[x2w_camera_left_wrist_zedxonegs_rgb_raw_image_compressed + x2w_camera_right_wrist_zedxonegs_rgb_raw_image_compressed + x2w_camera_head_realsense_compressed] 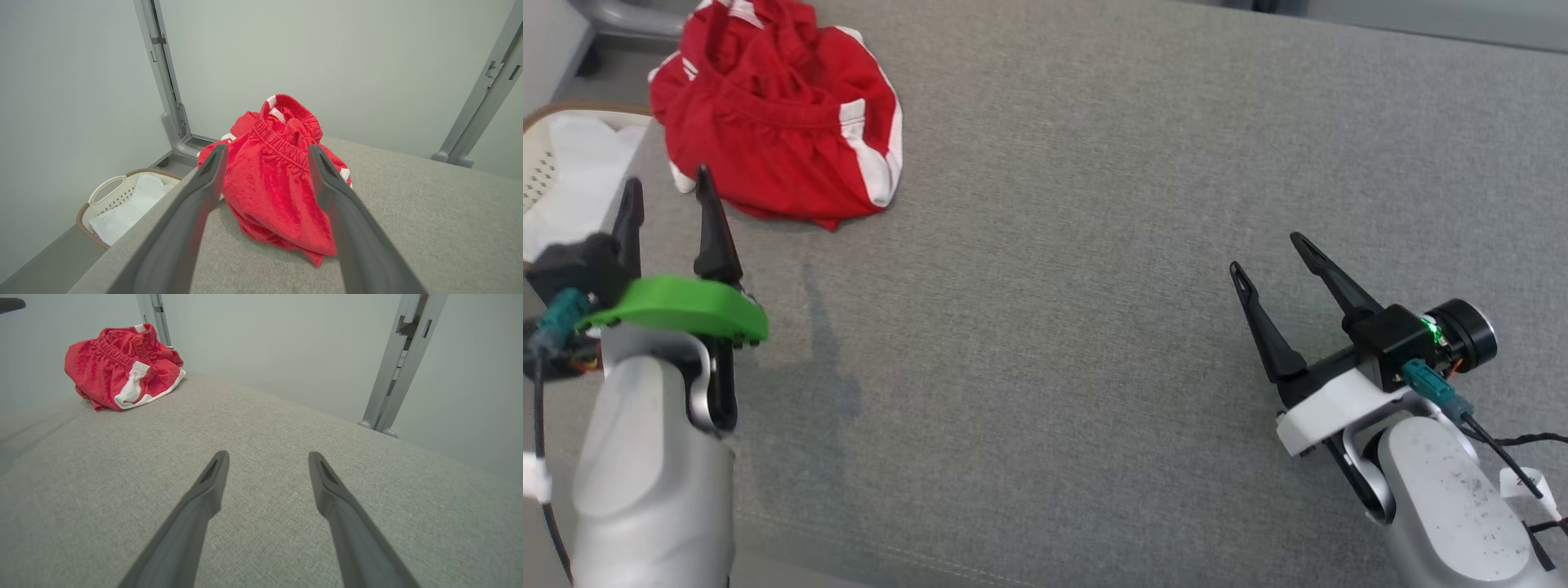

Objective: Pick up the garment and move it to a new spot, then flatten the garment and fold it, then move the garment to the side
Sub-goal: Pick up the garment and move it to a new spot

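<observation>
Wide open, gripping nothing: left gripper [667,177], fingertips just short of a bunched red cloth with white trim and an elastic band [776,122], far left on a grey woven fabric surface [1054,245]. Likewise wide open and empty: right gripper [1265,252], well apart from that cloth. Place of the garment: far left on the table.

Grey surface [1094,245] lies open; red cloth [776,114] occupies far-left corner.

Head camera looks steeply down on the grey table [1094,204], red cloth [776,106] at eleven o'clock; left wrist faces it close, right wrist from afar, ten o'clock.
</observation>
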`<state>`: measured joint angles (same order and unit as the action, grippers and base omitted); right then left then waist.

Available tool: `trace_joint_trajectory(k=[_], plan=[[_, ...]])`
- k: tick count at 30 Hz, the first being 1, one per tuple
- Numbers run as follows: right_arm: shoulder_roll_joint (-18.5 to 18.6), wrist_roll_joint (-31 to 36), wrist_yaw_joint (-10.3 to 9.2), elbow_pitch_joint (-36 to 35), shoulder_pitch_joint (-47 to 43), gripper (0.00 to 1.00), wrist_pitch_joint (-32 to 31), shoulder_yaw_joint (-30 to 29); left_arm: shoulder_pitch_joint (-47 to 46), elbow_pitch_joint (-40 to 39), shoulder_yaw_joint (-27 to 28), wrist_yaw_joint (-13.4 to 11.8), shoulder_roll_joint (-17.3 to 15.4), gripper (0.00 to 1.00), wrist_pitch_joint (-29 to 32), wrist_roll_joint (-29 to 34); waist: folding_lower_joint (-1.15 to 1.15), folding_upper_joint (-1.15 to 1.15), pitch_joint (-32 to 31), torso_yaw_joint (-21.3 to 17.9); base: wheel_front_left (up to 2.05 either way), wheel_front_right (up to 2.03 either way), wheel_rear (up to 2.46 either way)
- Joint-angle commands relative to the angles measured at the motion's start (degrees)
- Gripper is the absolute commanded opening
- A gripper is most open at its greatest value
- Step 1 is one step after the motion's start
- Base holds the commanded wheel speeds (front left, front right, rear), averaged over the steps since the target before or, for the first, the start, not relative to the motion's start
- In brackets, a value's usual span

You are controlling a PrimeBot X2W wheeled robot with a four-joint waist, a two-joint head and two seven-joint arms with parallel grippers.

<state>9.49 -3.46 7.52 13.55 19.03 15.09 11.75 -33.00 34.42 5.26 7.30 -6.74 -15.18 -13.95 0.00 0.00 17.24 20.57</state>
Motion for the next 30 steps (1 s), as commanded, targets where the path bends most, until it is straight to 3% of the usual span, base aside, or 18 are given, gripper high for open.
trace_joint_trajectory(k=[1,9,16,25,26,27,30], plan=[[0.5,0.5,-0.06,-0.5,1.3,1.00,0.1,0.4,-3.0,0.9,-0.5,0.2,-1.0,1.00,0.0,-1.3,0.00,0.00,5.7,-4.9,0.00,0.00,0.00],[1.2,0.8,-0.06,-2.1,4.9,1.00,0.1,2.3,-16.9,12.2,-2.7,0.2,-7.9,1.00,0.2,-7.6,0.00,0.00,11.8,-9.7,0.00,0.00,0.00],[0.4,1.0,-0.06,-2.9,6.6,1.00,0.1,2.3,-25.3,23.6,-3.6,-0.9,-13.3,1.00,1.8,-7.4,0.00,0.00,15.4,-13.9,0.00,0.00,0.00],[0.1,0.7,-0.07,-2.5,5.5,1.00,0.0,0.8,-27.9,33.2,-4.8,-4.3,-13.9,1.00,3.8,-6.3,0.00,0.00,16.2,-15.6,0.00,0.00,0.00],[0.1,0.8,-0.07,-2.4,5.4,1.00,0.0,0.6,-27.9,33.7,-4.9,-4.4,-13.8,0.65,3.6,-6.3,0.00,0.00,16.0,-15.6,0.00,0.00,0.00],[0.0,0.7,-0.07,-2.3,5.3,1.00,0.0,0.4,-27.9,34.3,-5.0,-4.5,-13.6,0.00,3.3,-6.2,0.00,0.00,15.7,-15.5,0.00,0.00,0.00],[-0.6,1.1,-0.07,-2.4,5.0,1.00,0.0,0.2,-27.9,34.7,-5.6,-4.2,-13.4,0.00,2.1,-5.9,0.00,0.00,14.7,-15.2,0.00,0.00,0.00]])
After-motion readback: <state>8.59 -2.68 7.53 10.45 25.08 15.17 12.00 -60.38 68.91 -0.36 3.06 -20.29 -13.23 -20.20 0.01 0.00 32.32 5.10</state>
